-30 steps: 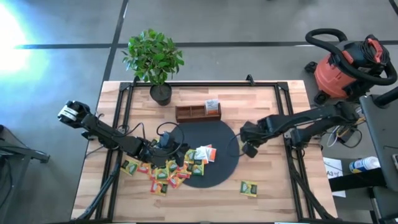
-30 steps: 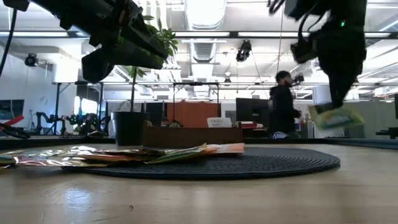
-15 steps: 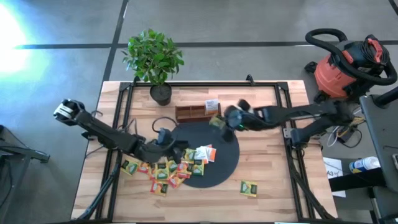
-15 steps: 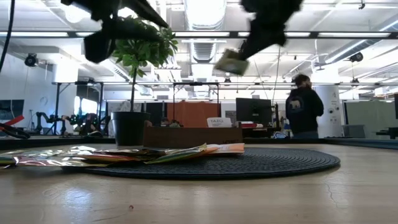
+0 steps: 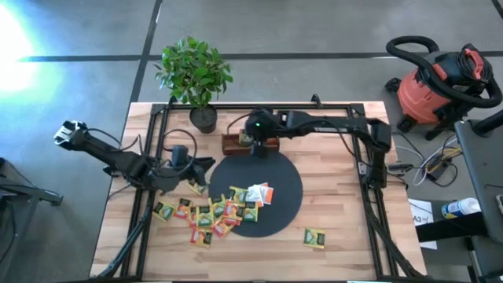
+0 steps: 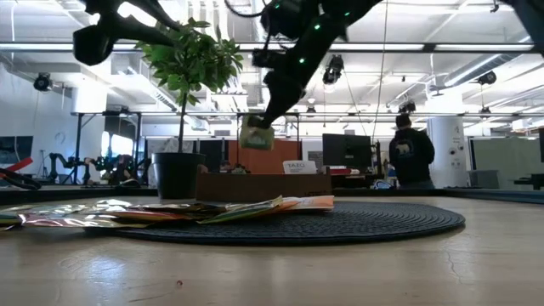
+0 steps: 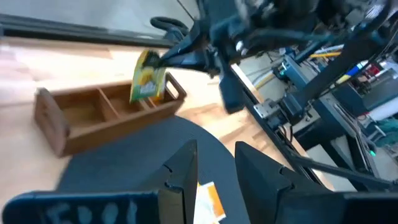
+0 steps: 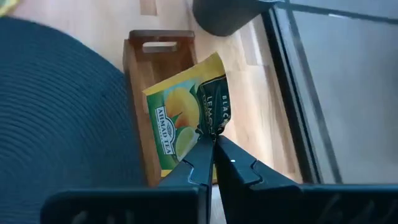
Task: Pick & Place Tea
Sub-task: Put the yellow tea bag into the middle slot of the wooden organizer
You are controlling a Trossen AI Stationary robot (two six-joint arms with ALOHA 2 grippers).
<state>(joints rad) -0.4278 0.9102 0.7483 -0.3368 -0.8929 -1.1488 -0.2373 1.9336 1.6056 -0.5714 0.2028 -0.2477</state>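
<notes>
Your right claw [image 8: 208,146] is pinched shut on a green-and-yellow tea sachet [image 8: 183,118], holding it in the air above the middle of the wooden compartment tray [image 5: 236,144]. Your left claw [image 7: 214,180], fingers slightly parted and empty, hovers over the counter [image 5: 338,212] near the loose sachets [image 5: 216,212] lying across the black disc's [image 5: 279,177] left edge.

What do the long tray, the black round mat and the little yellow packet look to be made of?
The tray looks like brown wood with a smooth stained finish: grain and cut-out handles show. The mat seems woven or ribbed, perhaps fabric or plastic cord: fine concentric ridges, matte black. The packet, pinched in the right gripper, looks like glossy printed paper or foil; which one I cannot tell.
</notes>
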